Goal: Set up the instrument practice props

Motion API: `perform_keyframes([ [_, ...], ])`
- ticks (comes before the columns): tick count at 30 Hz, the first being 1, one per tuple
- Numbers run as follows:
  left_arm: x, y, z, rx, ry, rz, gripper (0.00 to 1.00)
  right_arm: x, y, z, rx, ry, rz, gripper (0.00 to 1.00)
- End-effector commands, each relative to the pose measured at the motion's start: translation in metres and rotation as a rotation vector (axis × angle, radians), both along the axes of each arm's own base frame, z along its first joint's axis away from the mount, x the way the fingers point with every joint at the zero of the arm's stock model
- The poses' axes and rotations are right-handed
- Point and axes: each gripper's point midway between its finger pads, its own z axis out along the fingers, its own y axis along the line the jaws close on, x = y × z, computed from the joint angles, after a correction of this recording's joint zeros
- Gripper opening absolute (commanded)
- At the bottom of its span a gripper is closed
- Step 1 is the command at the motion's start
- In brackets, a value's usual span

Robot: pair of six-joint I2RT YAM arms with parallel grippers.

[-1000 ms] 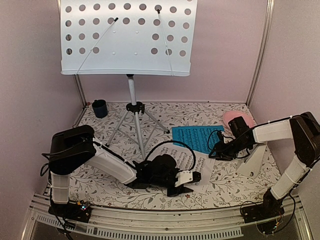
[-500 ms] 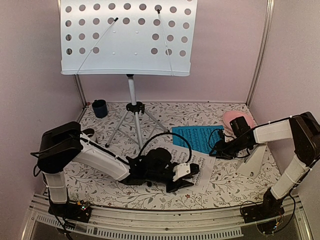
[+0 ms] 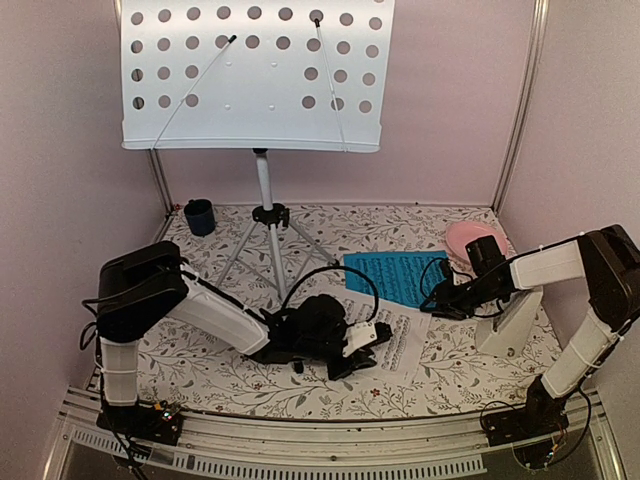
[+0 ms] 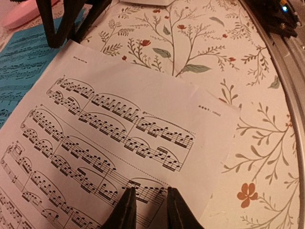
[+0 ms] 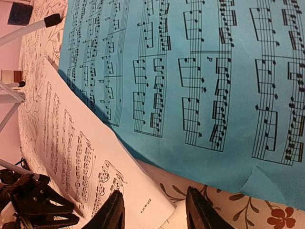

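White printed-paper music sheet [image 4: 119,119], centre frame: light, limp, flat; likely best pinched at an edge. Left gripper [image 4: 147,198] narrowly parted, right gripper [image 5: 153,202] spread.

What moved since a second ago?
The left gripper slid a little to the left and farther up the table over the white music sheet, and its arm's elbow swung. Nothing was grabbed or let go. The right gripper and metronome shifted slightly; the blue music sheet and music stand look the same.
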Motion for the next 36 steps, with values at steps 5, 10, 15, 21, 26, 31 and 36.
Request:
perform_keyframes([
  [5,0.006,-0.005,-0.016,0.019,0.043,-0.015,0.23,-0.011,0.008,-0.005,0.073,0.050,0.031,0.41],
  [10,0.006,-0.008,-0.018,0.011,0.054,-0.021,0.22,-0.016,0.015,0.003,0.127,0.057,0.051,0.28],
  [15,0.007,-0.009,-0.016,-0.004,0.053,-0.025,0.22,-0.013,0.016,0.022,0.148,0.008,0.053,0.21],
  [21,0.010,-0.016,0.011,-0.074,0.016,-0.028,0.25,-0.001,0.016,0.055,0.129,-0.093,0.060,0.00],
  [26,0.012,-0.020,0.062,-0.174,-0.040,-0.030,0.43,0.006,0.011,0.097,0.004,-0.223,0.077,0.00],
  [31,0.013,-0.016,0.128,-0.283,-0.115,-0.021,0.56,0.000,0.014,0.140,-0.111,-0.338,0.139,0.00],
  [36,0.018,-0.006,0.179,-0.340,-0.201,0.000,0.61,-0.014,0.023,0.177,-0.150,-0.447,0.215,0.00],
])
